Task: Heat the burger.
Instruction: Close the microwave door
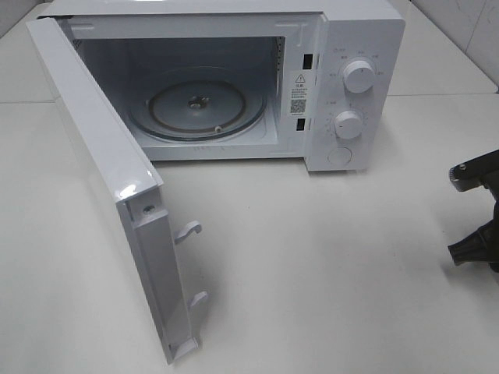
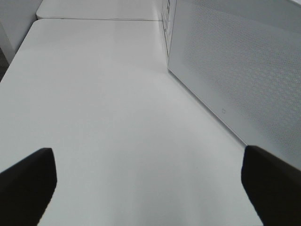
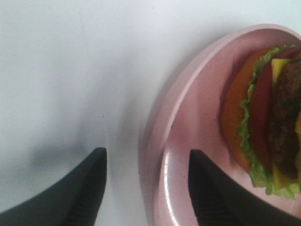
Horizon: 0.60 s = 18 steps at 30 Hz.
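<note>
Burger (image 3: 270, 127), small and round with an orange-brown bun, green lettuce, a red slice, yellow cheese and a dark patty, is lying on its side in the round pink dish (image 3: 188, 117), and you are seeing it only in the right wrist view. That dish is sitting on the flat white table (image 3: 70, 70). Your right gripper (image 3: 146, 186) is standing partly open, with nothing clamped between its black fingers (image 3: 84, 193). One finger is over the bare table and the other is over the inside of the dish, so the pink rim is lying in the gap between them. You cannot tell if either finger is touching the dish.

From the high camera you are seeing only a black piece of the right arm (image 1: 475, 210) at the right edge of the table (image 1: 327, 273). The burger and dish are not showing in that view.

Your left gripper (image 2: 148, 188) is standing wide open and holding nothing. Its two dark fingertips (image 2: 28, 183) are hanging over bare table (image 2: 108, 103), just beside the dotted white outside of the microwave door (image 2: 235, 75).

The boxy white microwave (image 1: 355, 78) is sitting at the back of the table with its door (image 1: 101, 156) swung wide open to the left. Inside, you are seeing the round glass plate (image 1: 195, 105) with nothing on it. Two round white knobs (image 1: 359, 76) are on the front panel, one above the other
</note>
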Each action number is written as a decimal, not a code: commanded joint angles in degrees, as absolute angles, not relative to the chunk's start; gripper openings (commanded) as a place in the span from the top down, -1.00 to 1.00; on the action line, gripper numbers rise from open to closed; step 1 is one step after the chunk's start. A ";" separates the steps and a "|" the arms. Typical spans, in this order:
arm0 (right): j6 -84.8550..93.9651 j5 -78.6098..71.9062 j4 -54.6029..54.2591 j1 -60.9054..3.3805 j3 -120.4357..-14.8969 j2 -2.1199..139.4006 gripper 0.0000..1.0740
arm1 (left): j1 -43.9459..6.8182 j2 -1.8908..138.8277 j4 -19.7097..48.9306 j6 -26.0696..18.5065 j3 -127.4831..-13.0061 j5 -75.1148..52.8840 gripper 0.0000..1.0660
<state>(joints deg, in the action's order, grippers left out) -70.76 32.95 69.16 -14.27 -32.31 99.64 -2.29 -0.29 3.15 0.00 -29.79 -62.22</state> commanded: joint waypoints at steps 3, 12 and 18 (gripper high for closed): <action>-69.27 31.28 64.63 -13.87 -32.60 95.28 -0.14 | -2.64 -0.57 3.32 0.00 -29.56 -61.42 -0.88; -52.31 31.80 50.48 -13.87 -32.72 86.23 -0.15 | -2.64 -0.57 3.32 0.00 -29.56 -61.42 -0.88; -34.55 35.81 35.41 -13.87 -34.55 77.92 -0.15 | -2.64 -0.57 3.32 0.00 -29.56 -61.42 -0.88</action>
